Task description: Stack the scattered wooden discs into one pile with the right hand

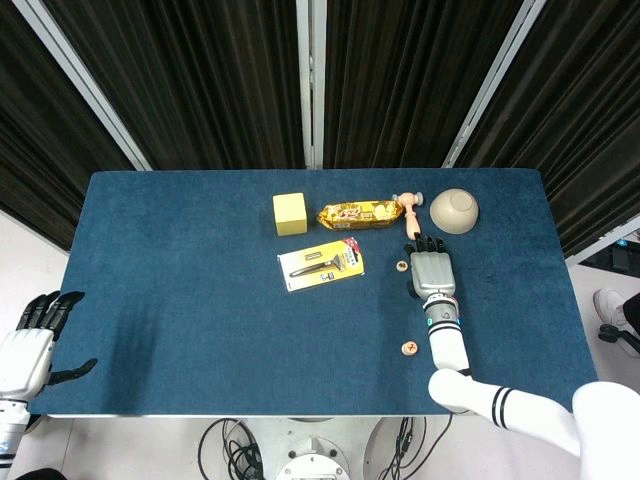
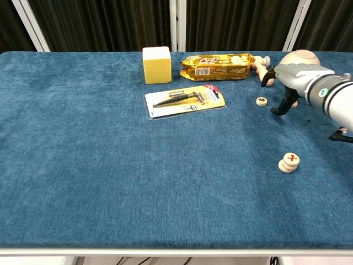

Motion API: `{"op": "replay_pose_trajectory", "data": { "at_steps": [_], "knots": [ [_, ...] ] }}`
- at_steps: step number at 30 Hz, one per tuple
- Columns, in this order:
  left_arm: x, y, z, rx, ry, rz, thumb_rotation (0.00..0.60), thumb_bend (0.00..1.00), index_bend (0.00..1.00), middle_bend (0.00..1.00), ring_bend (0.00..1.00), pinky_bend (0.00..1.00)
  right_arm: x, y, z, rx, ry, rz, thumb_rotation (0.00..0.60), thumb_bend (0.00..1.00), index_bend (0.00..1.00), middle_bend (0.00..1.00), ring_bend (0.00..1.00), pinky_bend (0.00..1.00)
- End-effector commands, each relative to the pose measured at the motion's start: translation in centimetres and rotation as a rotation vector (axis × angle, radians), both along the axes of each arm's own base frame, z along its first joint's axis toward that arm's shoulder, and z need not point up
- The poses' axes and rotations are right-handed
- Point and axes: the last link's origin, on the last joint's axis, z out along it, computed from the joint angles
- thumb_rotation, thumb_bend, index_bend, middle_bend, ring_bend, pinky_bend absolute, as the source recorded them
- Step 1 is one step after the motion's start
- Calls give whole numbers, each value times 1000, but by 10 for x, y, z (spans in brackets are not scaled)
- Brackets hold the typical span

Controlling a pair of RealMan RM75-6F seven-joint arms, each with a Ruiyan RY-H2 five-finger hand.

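Chest view: right hand (image 2: 291,83) reaches palm-down over the far-right discs, thumb hanging toward a mostly hidden disc (image 2: 294,103); whether it pinches it, cannot tell. Loose disc (image 2: 262,101) lies flat just left of it. Small pile (image 2: 288,162) sits nearer, on the blue worktop (image 2: 110,165). Step in hand: collecting a far disc. Next, probably, a firm pinch, then carry to the pile. Discs are round, faces up, no long axis. Left hand (image 1: 30,345) idles spread off the worktop's edge.
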Motion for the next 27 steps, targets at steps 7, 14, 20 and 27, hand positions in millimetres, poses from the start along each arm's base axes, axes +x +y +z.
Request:
{"op": "replay_pose_trajectory", "data": {
  "at_steps": [7,14,20,27],
  "knots": [
    [-1,0,0,3,0,1,600,127,105,87,0,0,5,-2,-17,-6,-16,5,600,282,338,36,0,0],
    [0,0,0,2,2,0,600,127,105,87,0,0,4,-5,-19,-22,3,8,600,282,353,41,0,0],
    [-1,0,0,2,2,1,600,127,105,87,0,0,1,-4,-18,-28,17,10,600,282,373,44,0,0],
    [0,0,0,0,4,-1,600,127,105,88,0,0,1,-3,-18,-41,23,17,600,295,436,54,0,0]
  ]
}}
